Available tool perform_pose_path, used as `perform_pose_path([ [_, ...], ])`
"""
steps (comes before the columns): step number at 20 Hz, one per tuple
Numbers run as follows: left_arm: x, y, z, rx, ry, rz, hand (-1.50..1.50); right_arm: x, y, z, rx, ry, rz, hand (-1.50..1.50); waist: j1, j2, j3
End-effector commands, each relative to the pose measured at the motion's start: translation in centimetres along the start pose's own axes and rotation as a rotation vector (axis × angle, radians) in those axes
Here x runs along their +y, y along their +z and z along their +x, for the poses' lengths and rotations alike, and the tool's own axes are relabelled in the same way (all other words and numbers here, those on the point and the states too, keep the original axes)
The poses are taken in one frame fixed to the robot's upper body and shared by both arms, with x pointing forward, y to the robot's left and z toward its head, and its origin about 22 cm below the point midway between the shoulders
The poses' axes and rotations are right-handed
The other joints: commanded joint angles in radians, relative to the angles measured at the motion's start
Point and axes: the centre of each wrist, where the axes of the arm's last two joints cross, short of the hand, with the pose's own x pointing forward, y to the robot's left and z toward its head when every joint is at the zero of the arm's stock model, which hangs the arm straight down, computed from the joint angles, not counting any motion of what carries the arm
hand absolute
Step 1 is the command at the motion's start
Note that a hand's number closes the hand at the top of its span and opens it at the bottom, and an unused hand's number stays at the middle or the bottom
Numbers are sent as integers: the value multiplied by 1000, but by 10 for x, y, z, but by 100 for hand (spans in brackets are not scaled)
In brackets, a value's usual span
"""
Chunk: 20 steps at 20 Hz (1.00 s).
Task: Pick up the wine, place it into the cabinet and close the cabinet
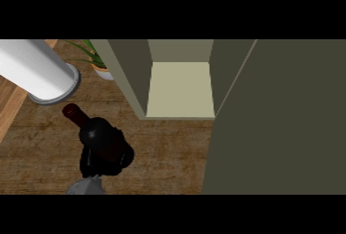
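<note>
The dark red glass wine bottle is already in hand: a black hand on a grey forearm, rising from the lower edge of the head view left of centre, has its fingers curled round the bottle's body, though the neck, shoulder and much of the body show, pointing up and to the left. Which arm this is cannot be settled from the one forearm in view; by its place at the left of the picture it is most likely the robot's left hand, and the other hand does not show at all.

The pick-up therefore looks done, or nearly so. What remains, judging from how things lie, is the larger part of the task: the bottle has yet to go into the olive-green cabinet, whose pale cream shelf stands bare and open just to the right of the hand, and the tall olive door panel along the counter's right side has yet to be swung shut.

The brown wood-grain counter carries everything. Near its far left corner stands a large white cylinder with a grey rim, close beside the bottle's neck, and behind it a small green plant in a pale pot sits against the cabinet's left wall.
</note>
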Motion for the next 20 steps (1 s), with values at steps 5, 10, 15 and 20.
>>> perform_pose_path([
  [5, -68, 13, 12, 59, 40, -56, 150, -15, 23, 0, -24, -19, 17, -150, -9, 1, 0],
  [10, -107, 10, 25, 71, 41, -48, 150, -9, 9, 2, -23, -17, -2, -150, -5, 2, 0],
  [15, -123, 0, 6, 96, 33, 25, 150, -2, 16, 13, -16, -27, 18, -150, -12, 3, -1],
  [20, -133, 10, -9, 116, 35, 64, 150, -11, 11, 4, 3, -35, 7, -150, -12, 3, -1],
])
